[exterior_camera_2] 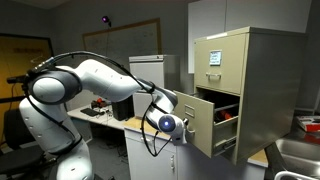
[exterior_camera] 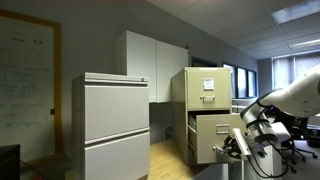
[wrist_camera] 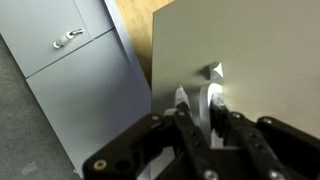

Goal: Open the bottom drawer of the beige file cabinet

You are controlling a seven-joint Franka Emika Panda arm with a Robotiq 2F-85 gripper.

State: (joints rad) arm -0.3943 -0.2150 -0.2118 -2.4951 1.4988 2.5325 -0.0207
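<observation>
The beige file cabinet (exterior_camera: 205, 85) (exterior_camera_2: 250, 60) stands with its upper drawer shut, a white label card on it. The bottom drawer (exterior_camera: 214, 138) (exterior_camera_2: 203, 122) is pulled well out, and its dark inside shows in an exterior view. My gripper (exterior_camera: 243, 148) (exterior_camera_2: 181, 128) is at the drawer's front. In the wrist view the flat beige drawer front (wrist_camera: 265, 45) fills the right side. My gripper's two fingers (wrist_camera: 197, 102) are closed narrowly on the small handle at the front's lower edge.
A wider pale grey two-drawer cabinet (exterior_camera: 115, 125) stands nearby, and a tall white cupboard (exterior_camera: 150, 60) behind it. In the wrist view a grey door with a small handle (wrist_camera: 68, 38) is to the left, with a wooden countertop (wrist_camera: 135, 18) between. A desk (exterior_camera_2: 105, 118) is behind the arm.
</observation>
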